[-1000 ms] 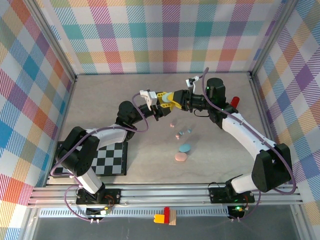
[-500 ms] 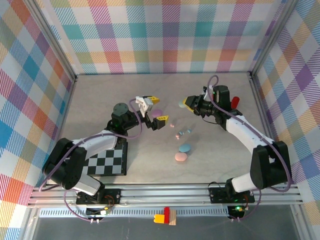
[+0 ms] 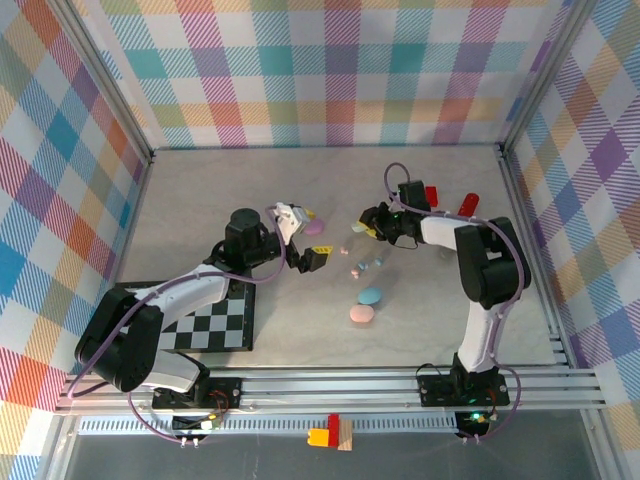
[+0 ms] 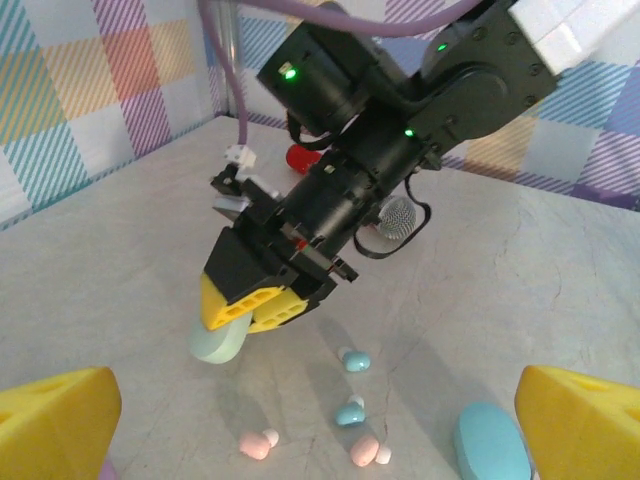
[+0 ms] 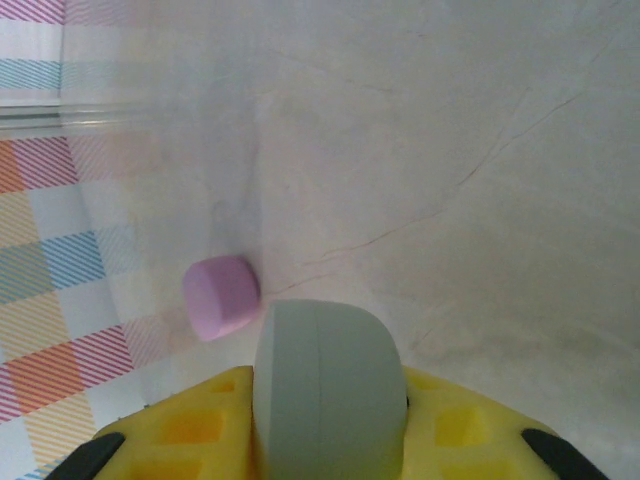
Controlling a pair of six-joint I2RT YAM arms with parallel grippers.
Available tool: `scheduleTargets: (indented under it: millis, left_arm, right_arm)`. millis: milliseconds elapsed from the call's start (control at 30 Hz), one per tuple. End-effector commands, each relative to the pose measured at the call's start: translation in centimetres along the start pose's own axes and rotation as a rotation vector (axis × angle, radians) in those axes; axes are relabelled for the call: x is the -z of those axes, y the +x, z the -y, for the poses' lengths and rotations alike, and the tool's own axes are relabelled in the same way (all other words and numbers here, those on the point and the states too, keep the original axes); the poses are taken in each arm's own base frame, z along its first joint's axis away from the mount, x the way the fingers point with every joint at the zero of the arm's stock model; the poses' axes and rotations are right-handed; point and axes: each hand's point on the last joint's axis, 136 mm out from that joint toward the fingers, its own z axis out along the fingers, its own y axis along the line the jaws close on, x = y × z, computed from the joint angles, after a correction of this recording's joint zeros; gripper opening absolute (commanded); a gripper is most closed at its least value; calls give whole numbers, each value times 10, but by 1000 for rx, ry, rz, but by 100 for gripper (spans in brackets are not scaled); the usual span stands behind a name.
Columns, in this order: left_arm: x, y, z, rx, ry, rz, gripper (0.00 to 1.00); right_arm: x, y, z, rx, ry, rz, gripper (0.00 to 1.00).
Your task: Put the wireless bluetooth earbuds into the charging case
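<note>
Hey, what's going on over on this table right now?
The right gripper is shut on a mint oval plastic charging case. The left gripper is open and empty, beside a purple oval case. Tiny pink and blue plastic earbuds lie loose on the grey table between the arms.

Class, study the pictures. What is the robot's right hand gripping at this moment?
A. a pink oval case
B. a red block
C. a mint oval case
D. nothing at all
C: in the left wrist view the right hand is closed on the mint oval case, and the right wrist view shows the same case wedged between its yellow pads.
</note>
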Motion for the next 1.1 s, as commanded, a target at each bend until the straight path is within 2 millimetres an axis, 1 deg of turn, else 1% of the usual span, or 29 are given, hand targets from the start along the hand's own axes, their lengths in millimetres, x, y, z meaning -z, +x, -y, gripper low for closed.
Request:
scheduleTargets:
  millis: [0, 100, 167, 200, 300, 367, 400, 567, 667, 767, 867, 900, 933, 967, 1067]
  left_arm:
    - [-2, 8, 22, -49, 77, -19, 99]
    - [-9, 15, 38, -72, 116, -35, 99]
    - [-13, 19, 51, -100, 139, -29, 99]
    - [-15, 22, 54, -100, 147, -36, 98]
    - [-22, 38, 70, -115, 190, -94, 97]
    - [-27, 51, 80, -132, 210, -135, 97]
    - [-29, 57, 84, -136, 221, -149, 97]
    - [-37, 86, 110, -147, 282, -213, 95]
    - [-42, 110, 130, -192, 325, -286, 94]
    - [-48, 128, 143, -219, 347, -345, 90]
    - [-52, 146, 148, -230, 342, -389, 90]
    - [-53, 152, 149, -231, 340, -404, 89]
    - [-54, 159, 149, -228, 340, -420, 85]
    - [-55, 165, 149, -228, 339, -440, 83]
    - [-58, 176, 148, -237, 325, -465, 81]
  right_arm:
    - [-6, -11, -14, 24, -34, 20, 21]
    - [-10, -12, -7, 31, 0, 11, 32]
    - [-10, -12, -5, 45, 22, 6, 42]
    - [-8, -13, -4, 51, 31, 7, 45]
    - [2, -13, -8, 95, 60, 20, 55]
    - [14, -14, -11, 127, 83, 39, 60]
    - [20, -14, -12, 139, 96, 50, 61]
    - [62, -11, -21, 231, 158, 111, 67]
    - [86, -5, -26, 277, 181, 144, 69]
    - [107, 2, -27, 300, 202, 171, 69]
    - [124, 8, -28, 316, 210, 193, 69]
    - [128, 10, -26, 318, 217, 199, 69]
    - [132, 11, -26, 319, 221, 208, 69]
    - [136, 13, -25, 319, 224, 212, 69]
    - [142, 16, -26, 321, 217, 222, 69]
